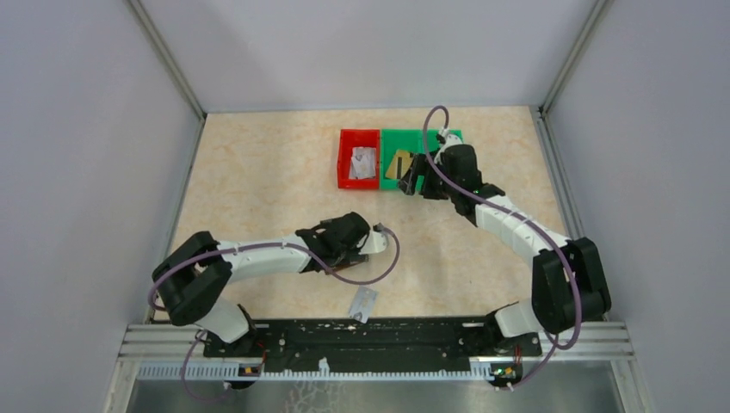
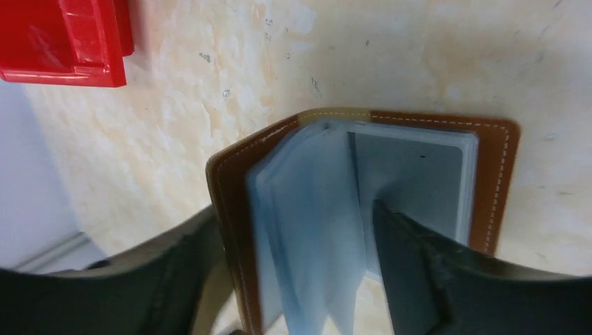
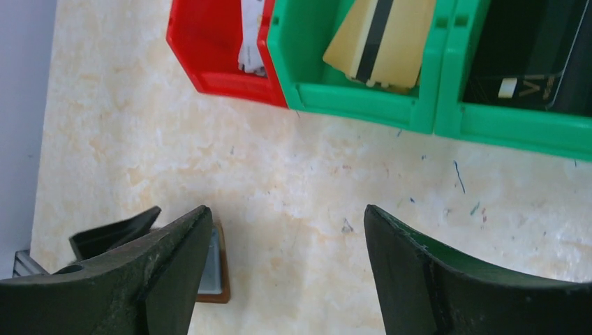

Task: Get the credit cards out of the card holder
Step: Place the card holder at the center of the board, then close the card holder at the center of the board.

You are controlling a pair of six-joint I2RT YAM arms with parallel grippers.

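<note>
The brown leather card holder (image 2: 499, 174) lies open on the table. Its left cover stands up with pale blue-grey card pockets (image 2: 314, 230) fanned beside it. My left gripper (image 2: 297, 279) is open and straddles that standing cover and the pockets; its right finger (image 2: 426, 272) rests over the flat half. In the top view the left gripper (image 1: 370, 243) hides the holder. My right gripper (image 3: 287, 272) is open and empty above the table in front of the bins (image 1: 419, 179). A corner of the holder (image 3: 218, 283) shows behind its left finger. One silvery card (image 1: 365, 303) lies near the table's front edge.
A red bin (image 1: 344, 163) holds a silvery card (image 1: 363, 161). A green bin (image 3: 349, 98) beside it holds a tan card (image 3: 380, 42). A second green bin (image 3: 516, 125) holds a dark card (image 3: 530, 63). The red bin's corner (image 2: 63, 42) shows in the left wrist view.
</note>
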